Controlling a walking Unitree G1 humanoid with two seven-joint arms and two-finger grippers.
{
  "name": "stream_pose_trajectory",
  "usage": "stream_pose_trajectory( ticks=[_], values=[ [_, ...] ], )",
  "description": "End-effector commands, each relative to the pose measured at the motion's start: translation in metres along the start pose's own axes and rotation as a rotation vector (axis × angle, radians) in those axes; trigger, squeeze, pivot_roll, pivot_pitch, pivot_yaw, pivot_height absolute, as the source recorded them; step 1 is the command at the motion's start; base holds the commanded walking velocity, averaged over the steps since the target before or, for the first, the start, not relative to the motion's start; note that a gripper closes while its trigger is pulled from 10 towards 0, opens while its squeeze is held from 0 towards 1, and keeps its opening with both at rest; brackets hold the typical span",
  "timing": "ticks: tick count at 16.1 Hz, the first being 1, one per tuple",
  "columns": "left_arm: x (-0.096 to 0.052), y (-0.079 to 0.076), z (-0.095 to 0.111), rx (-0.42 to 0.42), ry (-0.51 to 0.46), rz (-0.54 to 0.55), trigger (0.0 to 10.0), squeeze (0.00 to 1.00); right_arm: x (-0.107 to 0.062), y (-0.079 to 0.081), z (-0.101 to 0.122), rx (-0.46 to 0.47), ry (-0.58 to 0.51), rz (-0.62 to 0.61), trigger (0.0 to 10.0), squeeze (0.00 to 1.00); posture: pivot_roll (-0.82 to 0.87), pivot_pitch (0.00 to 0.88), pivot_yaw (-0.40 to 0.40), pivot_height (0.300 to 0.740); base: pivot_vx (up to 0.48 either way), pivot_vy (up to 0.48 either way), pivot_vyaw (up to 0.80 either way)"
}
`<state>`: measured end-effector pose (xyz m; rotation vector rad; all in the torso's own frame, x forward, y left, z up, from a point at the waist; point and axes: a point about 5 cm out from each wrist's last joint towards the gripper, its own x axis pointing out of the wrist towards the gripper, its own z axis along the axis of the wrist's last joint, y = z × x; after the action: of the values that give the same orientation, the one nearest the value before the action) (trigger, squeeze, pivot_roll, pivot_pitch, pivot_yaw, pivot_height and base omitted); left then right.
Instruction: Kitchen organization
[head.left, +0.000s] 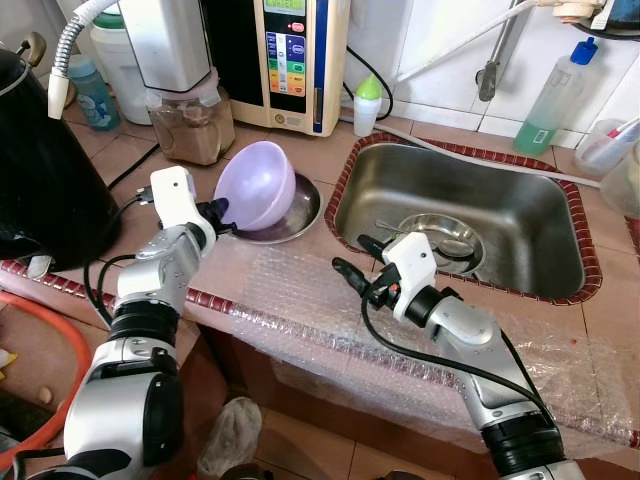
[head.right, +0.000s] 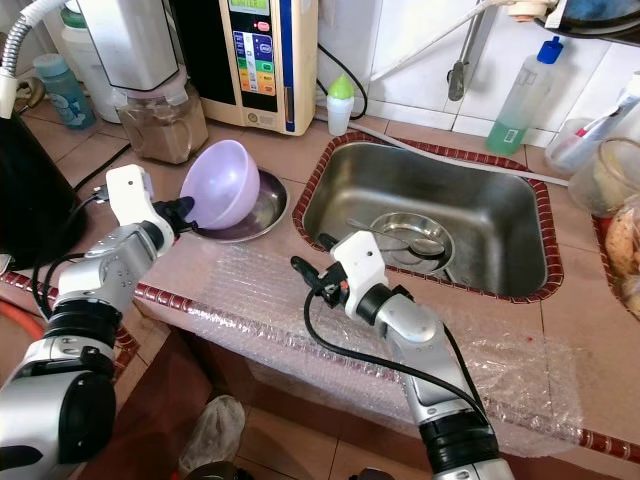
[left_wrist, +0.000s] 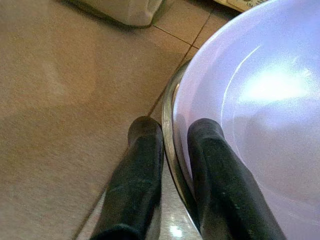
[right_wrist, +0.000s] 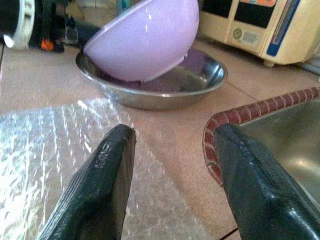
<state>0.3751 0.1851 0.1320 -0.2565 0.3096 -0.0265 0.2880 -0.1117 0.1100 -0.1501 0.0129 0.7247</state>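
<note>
Left eye view: left gripper (head.left: 222, 215) pinches both rims, lilac plastic bowl (head.left: 257, 185) tilted in shallow steel dish (head.left: 300, 213), left of steel sink (head.left: 470, 215). Right gripper (head.left: 357, 256) hovers nearby over bubble wrap (head.left: 300, 290), jaws wide.

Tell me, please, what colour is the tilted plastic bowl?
Pale lilac bowl, clearest in the right wrist view.

left tool (head.left: 222, 214) reaches forward with fingers nearly together; right tool (head.left: 352, 258) hovers, fingers spread.
</note>
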Motion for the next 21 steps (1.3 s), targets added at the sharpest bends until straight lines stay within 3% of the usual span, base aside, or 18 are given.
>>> stream_pose_trajectory(
  ticks=[1, 4, 7, 11, 14, 17, 21],
  values=[
    [-0.001, 0.006, 0.001, 0.037, -0.009, 0.013, 0.0, 0.00, -0.001, -0.002, -0.003, -0.009, 0.022, -0.009, 10.0, 0.00, -0.04, 0.000, 0.018, 0.740, 0.000, 0.000, 0.00],
    [-0.003, 0.009, 0.016, 0.044, -0.100, 0.030, 0.0, 0.00, -0.001, -0.004, -0.004, -0.016, 0.026, -0.024, 10.0, 0.00, -0.04, 0.000, 0.019, 0.740, 0.000, 0.000, 0.00],
    [-0.007, -0.013, 0.038, 0.147, -0.243, -0.043, 0.0, 0.00, 0.000, -0.012, -0.001, -0.001, -0.005, -0.098, 10.0, 0.00, -0.04, 0.000, 0.016, 0.740, 0.000, 0.000, 0.00],
    [-0.008, -0.038, 0.031, 0.212, -0.245, -0.158, 0.0, 0.00, 0.002, -0.025, 0.011, 0.071, -0.073, -0.180, 10.0, 0.00, -0.04, 0.000, 0.016, 0.740, 0.000, 0.000, 0.00],
    [-0.007, -0.035, 0.018, 0.232, -0.196, -0.139, 0.0, 0.00, 0.003, -0.026, 0.009, 0.063, -0.065, -0.187, 10.0, 0.00, -0.04, 0.000, 0.016, 0.740, 0.000, 0.000, 0.00],
    [-0.008, -0.020, 0.014, 0.263, -0.173, -0.093, 0.0, 0.00, 0.001, -0.027, 0.004, 0.061, -0.042, -0.203, 10.0, 0.00, -0.04, 0.000, 0.024, 0.740, 0.000, 0.000, 0.00],
    [-0.013, -0.001, -0.006, 0.350, -0.085, -0.056, 0.0, 0.00, 0.000, -0.030, 0.003, 0.048, -0.028, -0.211, 10.0, 0.00, -0.04, 0.000, 0.020, 0.740, 0.000, 0.000, 0.00]
  ],
)
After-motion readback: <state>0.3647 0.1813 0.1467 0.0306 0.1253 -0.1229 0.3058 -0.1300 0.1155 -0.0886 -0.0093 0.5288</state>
